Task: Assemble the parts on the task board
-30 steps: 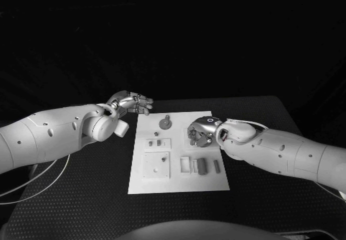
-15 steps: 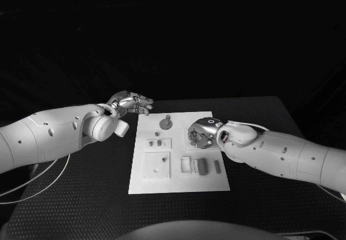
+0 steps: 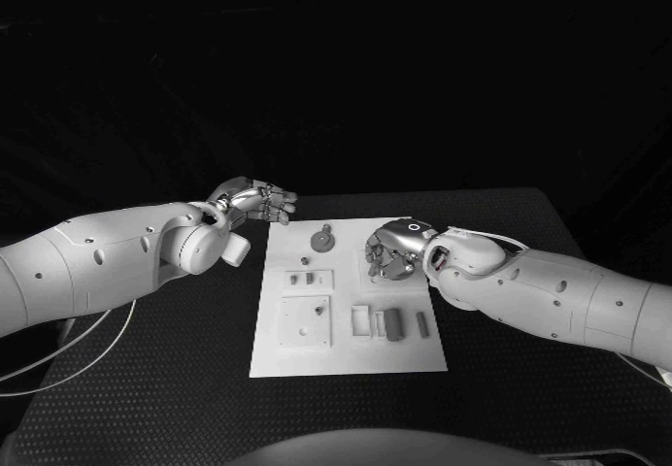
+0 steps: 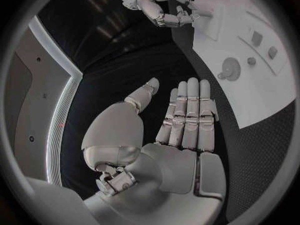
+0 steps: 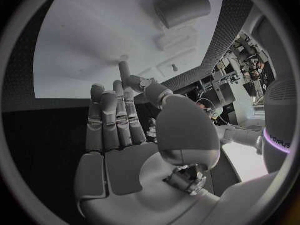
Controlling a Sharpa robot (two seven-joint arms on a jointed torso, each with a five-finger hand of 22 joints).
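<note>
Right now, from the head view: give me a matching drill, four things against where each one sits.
Things:
1. left hand
2. right hand
3. round part
4. square block

Places:
A. far middle of the task board
B. over the black table, off the board's far left corner
C. near left of the board
D. above the board's right side

Pairs: 1-B, 2-D, 3-A, 4-C

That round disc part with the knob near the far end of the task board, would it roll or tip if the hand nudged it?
The round disc part lies flat on the task board, so it would probably slide, not roll. It looks low and broad, so tipping seems unlikely. Its small raised knob probably offers fingers a pinch point.
</note>
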